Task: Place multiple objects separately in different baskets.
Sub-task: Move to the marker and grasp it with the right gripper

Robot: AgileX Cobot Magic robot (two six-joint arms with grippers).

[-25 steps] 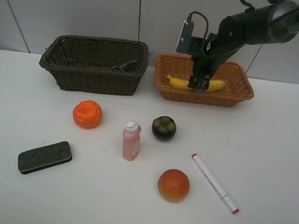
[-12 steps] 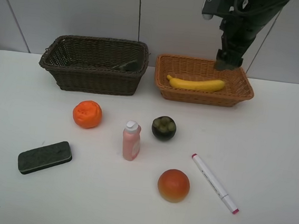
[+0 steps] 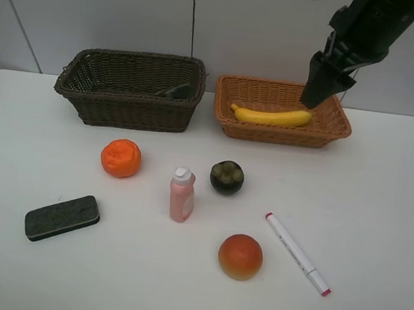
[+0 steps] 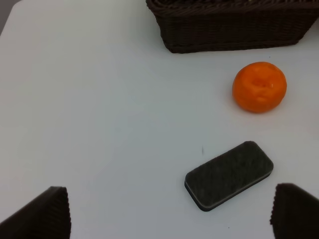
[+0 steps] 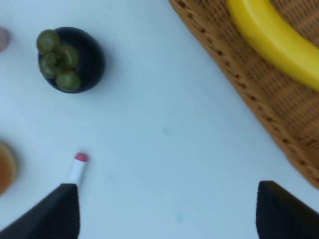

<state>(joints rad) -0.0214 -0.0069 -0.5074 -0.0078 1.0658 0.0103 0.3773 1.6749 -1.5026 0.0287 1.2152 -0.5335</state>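
The yellow banana (image 3: pixel 271 117) lies in the light tan basket (image 3: pixel 340 128). Above that basket's right half hangs my right gripper (image 3: pixel 317 92), open and empty; its wrist view shows the banana (image 5: pixel 271 40), the mangosteen (image 5: pixel 71 59) and the marker's pink tip (image 5: pixel 79 158). A dark green bottle (image 3: pixel 175 90) lies in the dark brown basket (image 3: pixel 127 111). On the table sit the orange (image 3: pixel 121 158), pink bottle (image 3: pixel 182 195), mangosteen (image 3: pixel 227 177), red-orange fruit (image 3: pixel 240 256), marker (image 3: pixel 296 253) and eraser (image 3: pixel 62 217). My left gripper (image 4: pixel 169 201) is open off to the side, facing the eraser (image 4: pixel 229 174) and the orange (image 4: pixel 259 86).
Both baskets stand side by side along the white table's (image 3: pixel 378 201) back edge, against a pale wall. The left arm does not show in the high view. The loose items are spread over the table's middle and front.
My right gripper has let go of the banana, risen out of the tan basket and shifted right. The banana stays lying in the basket. Nothing else moved.
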